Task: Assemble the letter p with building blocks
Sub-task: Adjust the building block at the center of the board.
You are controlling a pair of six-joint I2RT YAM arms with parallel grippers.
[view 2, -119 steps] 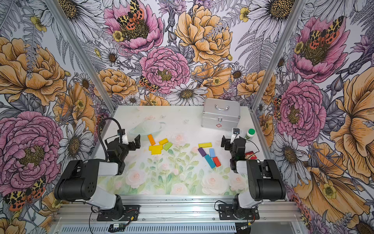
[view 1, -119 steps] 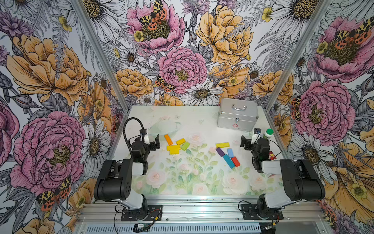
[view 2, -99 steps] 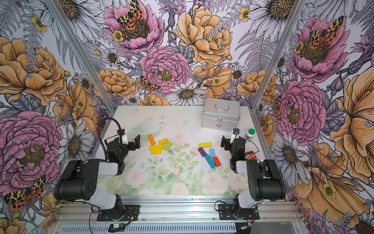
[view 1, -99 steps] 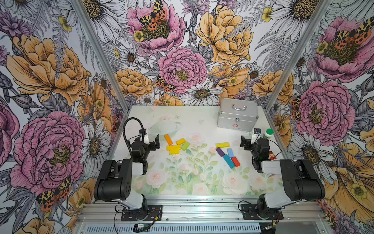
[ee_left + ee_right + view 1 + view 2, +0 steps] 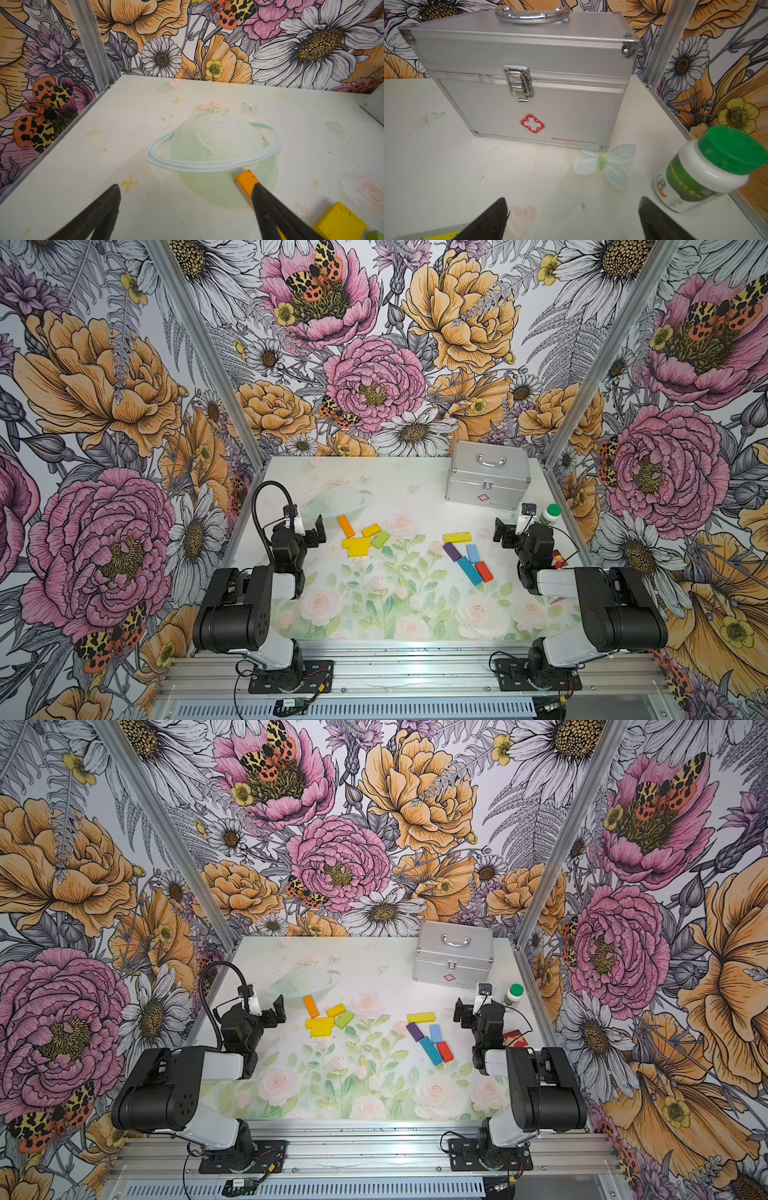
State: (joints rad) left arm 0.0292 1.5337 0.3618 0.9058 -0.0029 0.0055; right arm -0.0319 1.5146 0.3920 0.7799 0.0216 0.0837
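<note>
Two loose groups of building blocks lie flat on the table in both top views. An orange block, three yellow blocks and a green block lie left of centre. A yellow block, purple block, light blue block, blue block and red block lie right of centre. My left gripper is open and empty just left of the orange block. My right gripper is open and empty to the right of the right group.
A silver first-aid case stands at the back right. A green-capped white bottle stands close beside the right gripper. A red-and-white carton lies by the right wall. Flowered walls enclose three sides.
</note>
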